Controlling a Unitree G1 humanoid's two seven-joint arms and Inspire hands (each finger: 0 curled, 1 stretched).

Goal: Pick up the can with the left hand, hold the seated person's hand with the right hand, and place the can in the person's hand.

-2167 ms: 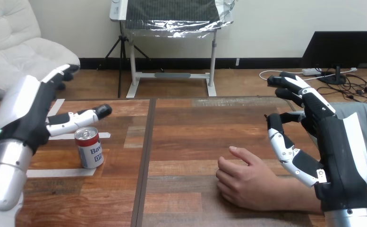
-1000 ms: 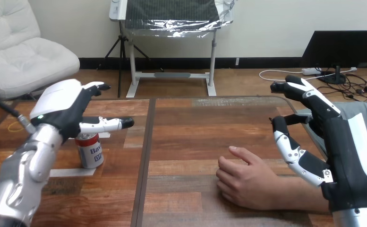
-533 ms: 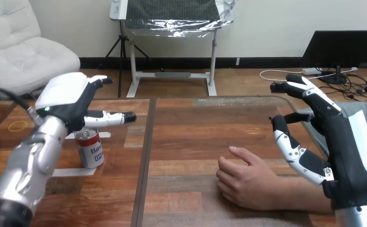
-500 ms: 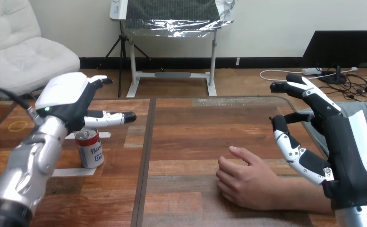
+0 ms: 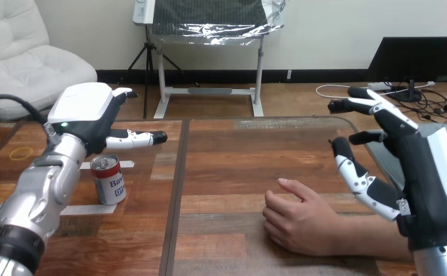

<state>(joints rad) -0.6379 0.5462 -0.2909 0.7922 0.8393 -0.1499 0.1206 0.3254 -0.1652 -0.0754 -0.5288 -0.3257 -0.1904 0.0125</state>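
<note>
Now my left hand (image 5: 86,118) hovers just above the can (image 5: 108,179), fingers wide, holding nothing; I judge this the reach, and next I lower and wrap.

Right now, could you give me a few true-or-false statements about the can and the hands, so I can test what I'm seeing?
The can stands upright on the table. True.
The left hand has its fingers curled round the can. False: its fingers are straight, none round the can.
The person's hand rests on the table, holding nothing. True.
The right hand grips the person's hand. False: its fingers are spread open, round nothing.
</note>
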